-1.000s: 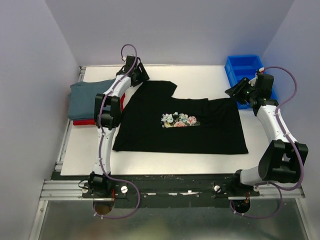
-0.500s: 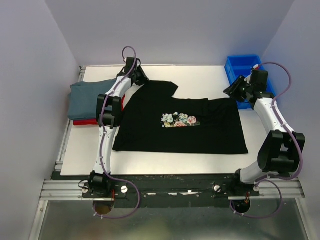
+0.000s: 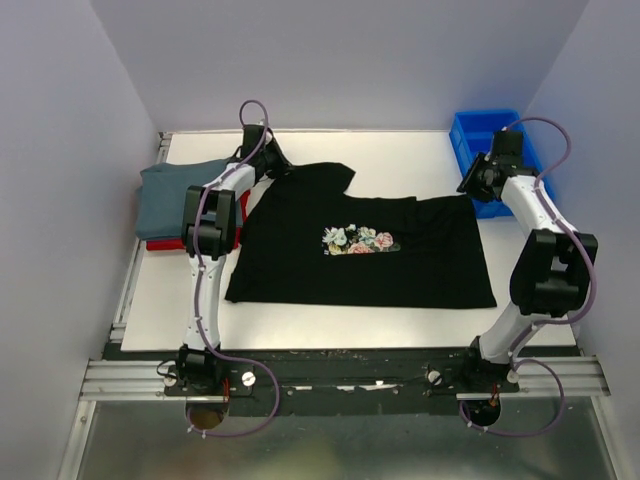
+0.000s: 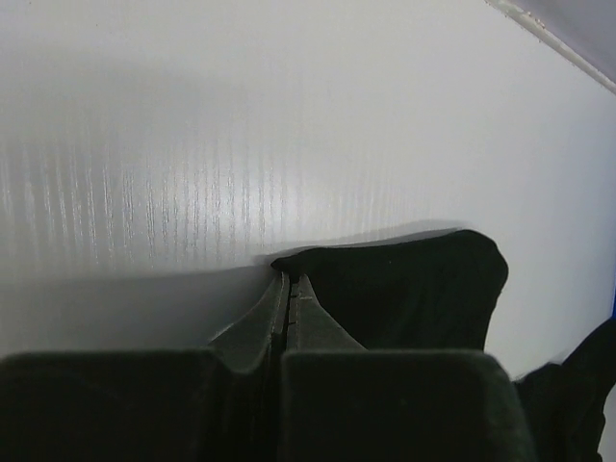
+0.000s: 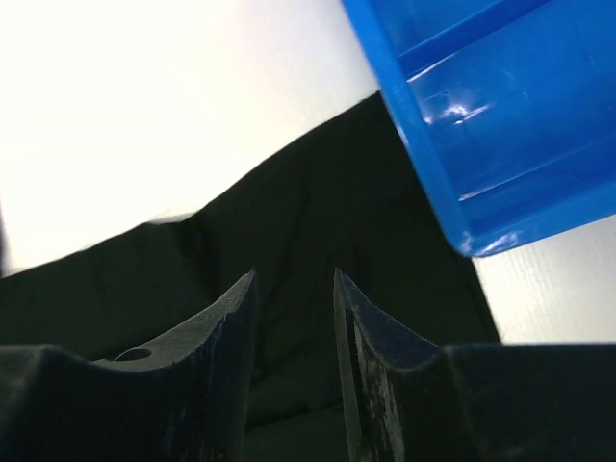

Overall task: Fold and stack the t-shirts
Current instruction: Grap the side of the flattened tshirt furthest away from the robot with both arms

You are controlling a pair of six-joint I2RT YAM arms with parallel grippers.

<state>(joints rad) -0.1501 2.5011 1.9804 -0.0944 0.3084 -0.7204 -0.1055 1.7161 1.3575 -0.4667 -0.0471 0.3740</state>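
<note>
A black t-shirt [image 3: 360,262] with a floral chest print [image 3: 358,240] lies spread flat on the white table. My left gripper [image 3: 278,165] is at its back left corner. In the left wrist view the jaws [image 4: 290,279] are shut, with the edge of the black cloth [image 4: 404,289] pinched at their tips. My right gripper [image 3: 471,188] hovers at the shirt's back right corner, beside the bin. In the right wrist view it [image 5: 294,279] stands open over black cloth [image 5: 289,221], holding nothing. A folded grey-blue t-shirt [image 3: 170,195] rests on a red t-shirt [image 3: 165,243] at the far left.
A blue plastic bin [image 3: 490,140] stands at the back right corner, its wall [image 5: 500,125] close to my right fingers. Bare white table [image 3: 400,160] runs behind the black shirt. The table's metal rail [image 3: 350,375] lies along the near edge.
My left gripper has closed at the black shirt's back left corner. The right arm has lowered its gripper beside the bin.
</note>
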